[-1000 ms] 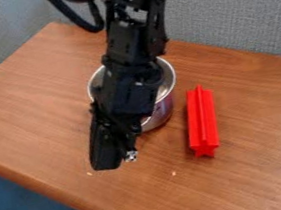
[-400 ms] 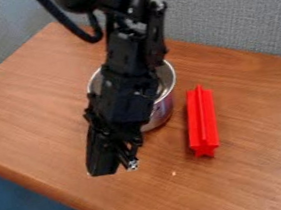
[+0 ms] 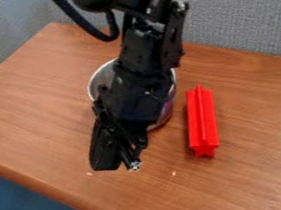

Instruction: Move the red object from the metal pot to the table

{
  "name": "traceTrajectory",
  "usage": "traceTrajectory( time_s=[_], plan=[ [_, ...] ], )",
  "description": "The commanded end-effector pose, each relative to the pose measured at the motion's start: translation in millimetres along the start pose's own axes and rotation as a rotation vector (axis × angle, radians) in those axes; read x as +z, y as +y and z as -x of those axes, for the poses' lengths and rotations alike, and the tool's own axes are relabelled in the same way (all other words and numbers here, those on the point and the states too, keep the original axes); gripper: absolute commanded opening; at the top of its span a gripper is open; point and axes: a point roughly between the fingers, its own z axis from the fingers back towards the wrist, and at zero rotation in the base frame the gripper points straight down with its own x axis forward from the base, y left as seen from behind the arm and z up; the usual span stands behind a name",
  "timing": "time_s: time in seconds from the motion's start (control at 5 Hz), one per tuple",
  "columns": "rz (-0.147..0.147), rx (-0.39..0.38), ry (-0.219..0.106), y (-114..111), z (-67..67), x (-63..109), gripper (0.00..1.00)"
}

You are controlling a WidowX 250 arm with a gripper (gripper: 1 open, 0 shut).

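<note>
Although already on the table, beside the metal pot, the red object would probably handle as light, stiff and slightly slippery, best taken across its narrow width at mid-length; the gripper's fingers are together.

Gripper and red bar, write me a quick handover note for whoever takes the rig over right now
Gripper: low over the near side of the pot, pointing down; jaws appear shut, no red object in them.
Red object: lying on the table, to the right of the pot in the picture, not touching it.
Metal pot: upright on the table, largely hidden behind the arm, so its inside can't be checked.
Done: the red object is out of the pot and on the table.
Left: nothing more to move; probably just lift the arm away, minding the pot's rim.
</note>
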Motion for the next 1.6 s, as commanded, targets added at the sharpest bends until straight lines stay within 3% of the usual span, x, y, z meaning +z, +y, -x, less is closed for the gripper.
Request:
traceTrajectory(
  time_s=[0.0, 0.4, 0.6, 1.0, 1.4],
  plan=[
    [-0.057, -0.040, -0.002, -1, -2.5, 4.0, 1.00],
    [-0.051, -0.087, -0.026, 32, -2.5, -13.3, 1.00],
    [-0.048, -0.059, 0.007, 25, -7.4, -9.8, 1.00],
    [-0.069, 0.213, -0.033, 39, -14.5, -2.8, 1.00],
    [-0.196, 0.168, -0.150, 54, -29.5, -17.5, 1.00]
  ],
)
